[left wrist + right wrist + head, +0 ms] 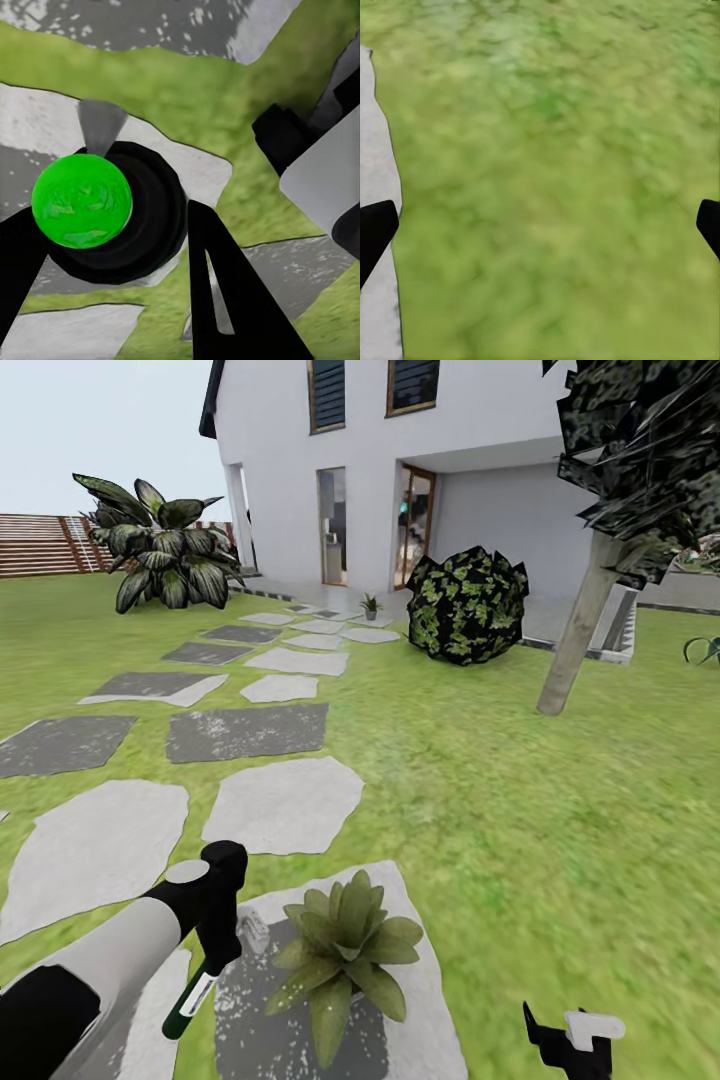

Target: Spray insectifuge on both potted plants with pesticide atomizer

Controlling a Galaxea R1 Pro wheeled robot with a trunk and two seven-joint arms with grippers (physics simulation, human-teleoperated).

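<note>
In the head view, the left end effector (215,920) is clenched on the slim dark green pesticide atomizer with white parts (190,1000), which hangs down from it at about 7 o'clock of the picture. Just beside it, toward 3 o'clock, sits a low potted plant with broad pointed green leaves (345,950) on a flat grey stepping stone (420,980). Whitish specks, part of the stone's own pattern, lie on the stone beside the leaves. I judge the sprayer is held so near because the mist must fall on this rosette. A second small potted plant (370,605) stands far away at 12 o'clock, near the white house (500,490), so it is likely the later target.

In the left wrist view, the round bright green top of the atomizer (81,201) sits between the black fingers (225,300), with the pale nozzle tip (100,126) pointing outward.

In the right wrist view, the right end effector (544,225) is released, its black fingertips (375,229) wide apart over the green lawn (547,150); it has no work now.
</note>
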